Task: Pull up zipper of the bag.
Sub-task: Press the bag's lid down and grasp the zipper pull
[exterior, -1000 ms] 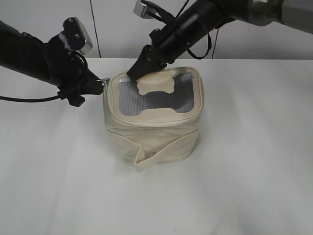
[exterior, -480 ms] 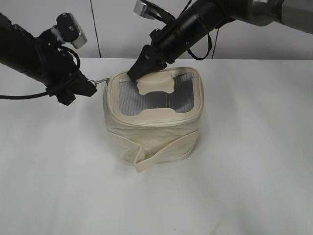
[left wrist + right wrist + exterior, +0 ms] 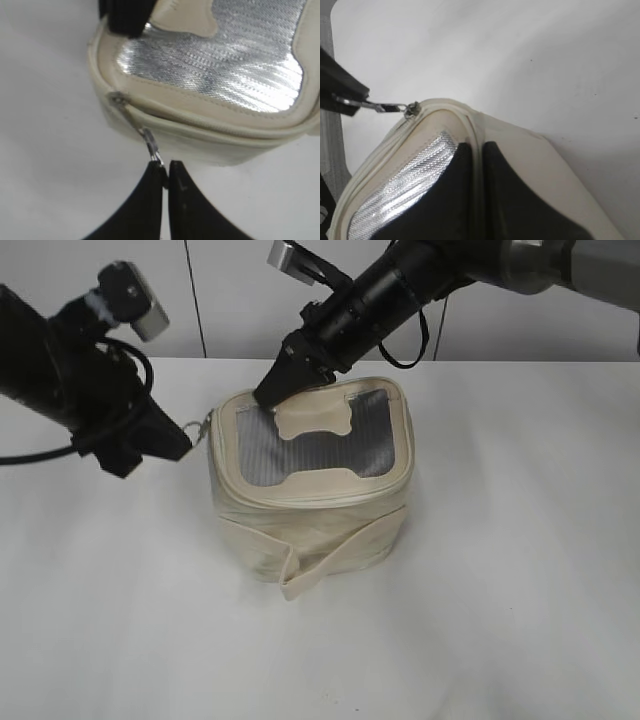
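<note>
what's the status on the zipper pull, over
Left gripper shut on the ring pull, drawn taut at the bag corner. Right gripper shut, pinning the lid rim. Nothing in the way.

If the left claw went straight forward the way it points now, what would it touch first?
Probably the bag: the left claw, shut on the zipper's ring pull, points at its near corner wall just below the lid rim.

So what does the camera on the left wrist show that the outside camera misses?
Only the left wrist view shows close up the left gripper shut on the small silver ring pull of the cream zipper track. Only the exterior view shows the wide cream strap. Both show the cream-white boxy bag with its grey mesh window.
</note>
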Controlling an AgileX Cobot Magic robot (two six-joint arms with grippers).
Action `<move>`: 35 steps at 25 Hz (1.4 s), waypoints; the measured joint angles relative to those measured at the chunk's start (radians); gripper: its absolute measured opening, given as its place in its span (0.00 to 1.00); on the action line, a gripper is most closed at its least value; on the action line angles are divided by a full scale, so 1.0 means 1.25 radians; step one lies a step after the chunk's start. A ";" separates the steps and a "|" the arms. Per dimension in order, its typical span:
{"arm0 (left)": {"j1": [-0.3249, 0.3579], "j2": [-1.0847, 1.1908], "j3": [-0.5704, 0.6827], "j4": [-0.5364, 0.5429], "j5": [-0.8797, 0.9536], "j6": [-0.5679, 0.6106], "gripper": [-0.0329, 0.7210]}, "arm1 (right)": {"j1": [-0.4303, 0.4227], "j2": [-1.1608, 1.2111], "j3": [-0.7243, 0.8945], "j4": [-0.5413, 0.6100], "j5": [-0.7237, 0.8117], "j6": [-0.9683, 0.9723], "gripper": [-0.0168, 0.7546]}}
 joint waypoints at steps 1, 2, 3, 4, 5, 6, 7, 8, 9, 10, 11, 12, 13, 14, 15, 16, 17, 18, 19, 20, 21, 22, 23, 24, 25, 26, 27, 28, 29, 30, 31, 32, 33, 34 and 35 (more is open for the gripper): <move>-0.015 -0.007 0.018 0.004 -0.012 -0.008 0.06 | 0.001 0.000 0.000 0.002 0.005 0.006 0.08; -0.029 -0.013 0.042 0.009 -0.019 -0.014 0.06 | 0.002 0.000 0.000 0.002 0.006 0.013 0.08; -0.048 -0.023 0.067 0.012 -0.026 -0.021 0.06 | 0.002 0.000 0.000 0.002 0.006 0.021 0.08; -0.068 -0.034 0.087 0.015 -0.033 -0.029 0.06 | 0.002 0.000 0.000 0.000 0.003 0.031 0.08; -0.084 -0.047 0.109 0.017 -0.041 -0.033 0.06 | 0.002 0.000 0.000 -0.001 0.001 0.039 0.08; -0.100 -0.057 0.126 0.019 -0.051 -0.037 0.06 | 0.002 0.000 0.000 -0.002 0.001 0.047 0.08; -0.112 -0.069 0.137 0.019 -0.059 -0.047 0.06 | 0.002 0.000 0.000 -0.003 0.001 0.056 0.08; -0.121 -0.081 0.143 0.018 -0.063 -0.058 0.06 | 0.002 0.000 0.000 -0.004 0.000 0.064 0.08; -0.129 -0.092 0.149 0.016 -0.062 -0.065 0.06 | 0.002 0.000 0.000 -0.005 0.000 0.068 0.08; -0.140 -0.099 0.152 0.014 -0.060 -0.070 0.07 | 0.002 0.000 0.000 -0.005 -0.001 0.073 0.08; -0.154 -0.105 0.153 0.011 -0.058 -0.073 0.07 | 0.002 0.000 0.000 -0.005 -0.002 0.077 0.08; -0.170 -0.109 0.154 0.009 -0.058 -0.075 0.07 | 0.002 0.000 0.000 -0.006 -0.002 0.080 0.08; -0.186 -0.111 0.156 0.006 -0.058 -0.077 0.07 | 0.002 0.000 0.000 -0.007 -0.002 0.082 0.08; -0.209 -0.112 0.157 0.003 -0.058 -0.077 0.07 | 0.002 0.000 0.000 -0.007 -0.003 0.084 0.08; -0.238 -0.112 0.158 -0.006 -0.055 -0.077 0.07 | 0.002 0.000 0.000 -0.007 -0.009 0.087 0.08; -0.265 -0.109 0.158 -0.016 -0.056 -0.077 0.07 | 0.002 0.000 0.000 -0.007 -0.012 0.090 0.08; -0.297 -0.105 0.158 -0.027 -0.083 -0.077 0.07 | 0.002 0.000 0.000 -0.007 -0.011 0.092 0.08; -0.325 -0.099 0.158 -0.039 -0.115 -0.079 0.07 | 0.002 0.000 0.000 -0.007 -0.011 0.093 0.08; -0.354 -0.090 0.158 -0.053 -0.157 -0.080 0.07 | 0.002 0.000 0.000 -0.007 -0.011 0.093 0.08; -0.377 -0.082 0.158 -0.064 -0.201 -0.080 0.07 | 0.002 0.000 0.000 -0.007 -0.011 0.093 0.08; -0.402 -0.074 0.158 -0.084 -0.240 -0.080 0.07 | 0.002 0.000 0.000 -0.007 -0.011 0.094 0.08; -0.423 -0.067 0.158 -0.101 -0.280 -0.080 0.07 | 0.001 0.000 0.000 -0.007 -0.011 0.094 0.08; -0.437 -0.062 0.157 -0.113 -0.313 -0.080 0.07 | 0.001 0.000 0.000 -0.007 -0.013 0.094 0.08; -0.448 -0.058 0.155 -0.122 -0.333 -0.080 0.07 | 0.001 0.000 0.000 -0.007 -0.014 0.094 0.08; -0.452 -0.054 0.151 -0.126 -0.342 -0.080 0.07 | 0.001 0.000 0.000 -0.007 -0.015 0.095 0.08; -0.454 -0.051 0.146 -0.134 -0.348 -0.080 0.07 | 0.001 0.000 0.000 -0.007 -0.016 0.095 0.08; -0.454 -0.048 0.142 -0.138 -0.352 -0.080 0.07 | 0.001 0.000 0.000 -0.007 -0.016 0.095 0.08; -0.455 -0.048 0.141 -0.141 -0.353 -0.080 0.07 | 0.001 0.000 0.000 -0.007 -0.017 0.096 0.08; -0.455 -0.048 0.141 -0.147 -0.353 -0.080 0.07 | 0.000 0.000 0.000 -0.007 -0.017 0.096 0.08; -0.455 -0.048 0.141 -0.157 -0.351 -0.082 0.07 | -0.001 0.000 0.000 -0.007 -0.017 0.097 0.08; -0.451 -0.048 0.141 -0.171 -0.343 -0.091 0.08 | -0.001 0.000 0.000 -0.007 -0.018 0.103 0.08; -0.445 -0.048 0.141 -0.181 -0.332 -0.100 0.09 | -0.001 0.000 0.000 -0.007 -0.018 0.108 0.08; -0.437 -0.049 0.141 -0.191 -0.305 -0.112 0.14 | -0.002 0.000 -0.002 -0.007 -0.018 0.113 0.10; -0.430 -0.054 0.140 -0.195 -0.270 -0.122 0.20 | -0.004 0.001 -0.009 -0.007 -0.016 0.122 0.16; -0.418 -0.060 0.140 -0.197 -0.232 -0.132 0.27 | -0.009 0.001 -0.016 -0.007 -0.013 0.126 0.22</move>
